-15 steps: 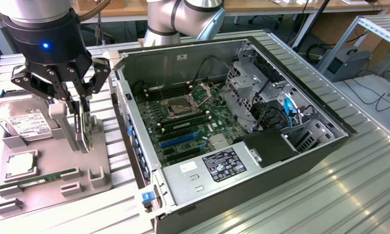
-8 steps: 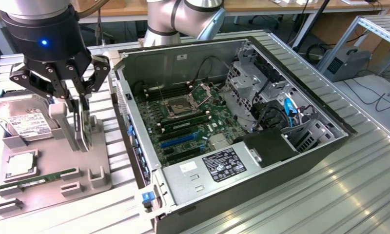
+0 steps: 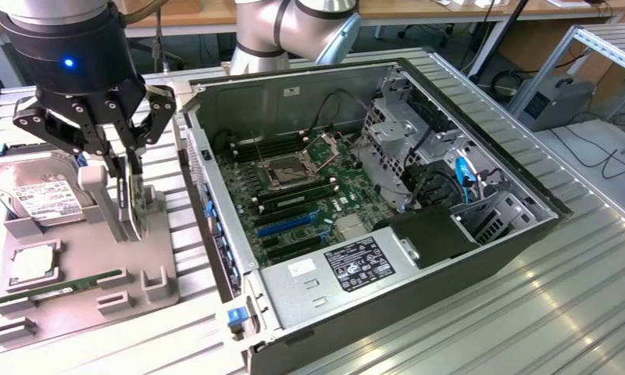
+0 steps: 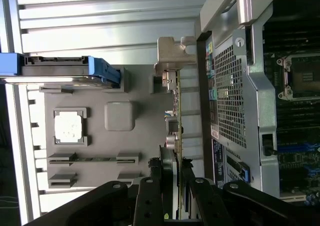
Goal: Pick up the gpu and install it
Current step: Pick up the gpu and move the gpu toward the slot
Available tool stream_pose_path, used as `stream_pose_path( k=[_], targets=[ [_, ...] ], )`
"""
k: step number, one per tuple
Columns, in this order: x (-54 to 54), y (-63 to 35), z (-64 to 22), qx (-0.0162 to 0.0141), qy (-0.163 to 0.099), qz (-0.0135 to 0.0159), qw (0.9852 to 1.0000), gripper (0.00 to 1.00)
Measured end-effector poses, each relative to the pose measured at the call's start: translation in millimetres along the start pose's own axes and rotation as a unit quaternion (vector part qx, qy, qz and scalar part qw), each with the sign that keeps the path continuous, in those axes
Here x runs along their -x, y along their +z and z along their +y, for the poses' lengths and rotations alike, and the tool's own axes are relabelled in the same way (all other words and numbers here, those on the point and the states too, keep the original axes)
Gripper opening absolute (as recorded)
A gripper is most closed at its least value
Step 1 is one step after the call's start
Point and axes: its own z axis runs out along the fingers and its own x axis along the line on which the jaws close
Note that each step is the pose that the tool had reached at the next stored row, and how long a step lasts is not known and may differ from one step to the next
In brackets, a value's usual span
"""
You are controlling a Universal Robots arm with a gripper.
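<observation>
The gpu [image 3: 137,209] hangs on edge in my gripper above the grey parts tray [image 3: 146,262], to the exterior view's left of the open computer case [image 3: 500,234]. My gripper [image 3: 129,178] comes down from above with one finger on each face of the card and is shut on it. In the wrist view the gpu [image 4: 176,110] shows edge-on, its silvery bracket [image 4: 172,53] at the far end, and my gripper [image 4: 175,170] clamps the near part. The motherboard [image 3: 291,199] lies exposed inside the case, with a blue slot [image 3: 284,226] on it.
On the tray lie a hard drive [image 3: 40,195] with a white label, a processor chip [image 3: 31,266] and a green memory stick [image 3: 62,286]. The case's side wall [image 3: 210,203] rises right beside the tray. A drive cage [image 3: 401,141] and cables fill the case's far side.
</observation>
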Motion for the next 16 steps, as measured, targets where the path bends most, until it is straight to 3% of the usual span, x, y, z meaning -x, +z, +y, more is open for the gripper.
stream_pose_path(
  k=[16],
  targets=[
    [0.2,-7.6,0.2,0.0,0.0,0.0,1.0,0.27]
  ],
)
